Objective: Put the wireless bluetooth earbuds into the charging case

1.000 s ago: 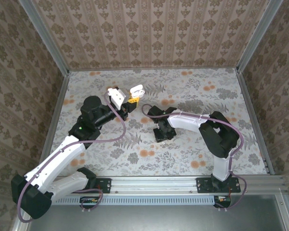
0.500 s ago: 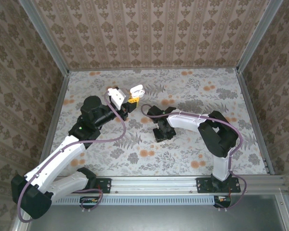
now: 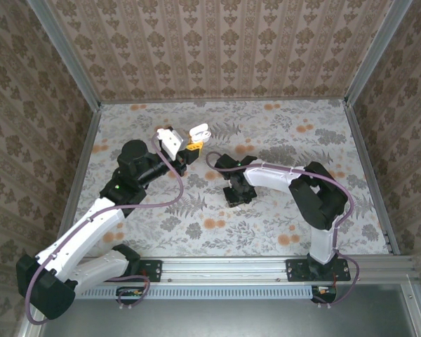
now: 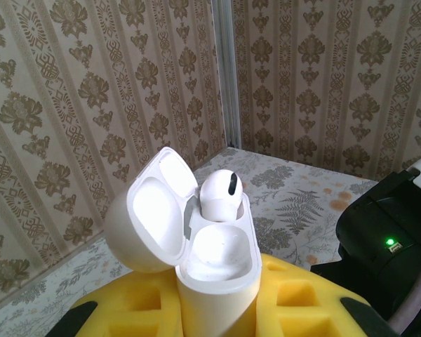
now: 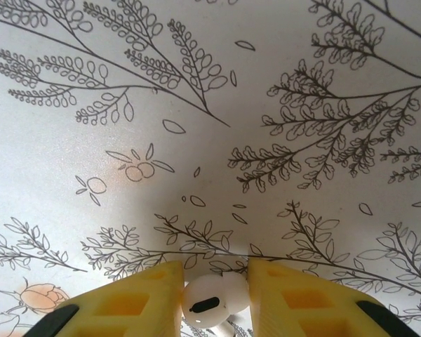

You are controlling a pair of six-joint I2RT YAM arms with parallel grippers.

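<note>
Left gripper (image 4: 215,309) clamped on the open case (image 4: 217,263), one bud (image 4: 219,194) seated. Right gripper (image 5: 215,298) low over the table (image 5: 196,105), pinching the other bud (image 5: 212,298).

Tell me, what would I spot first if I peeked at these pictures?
First, the white charging case, lid flipped open, held up by the left gripper near the wallpapered corner, with the first earbud sitting in one of its slots. Then the second earbud, pinched between the yellow pads of the right gripper, close over the flowery table.
</note>
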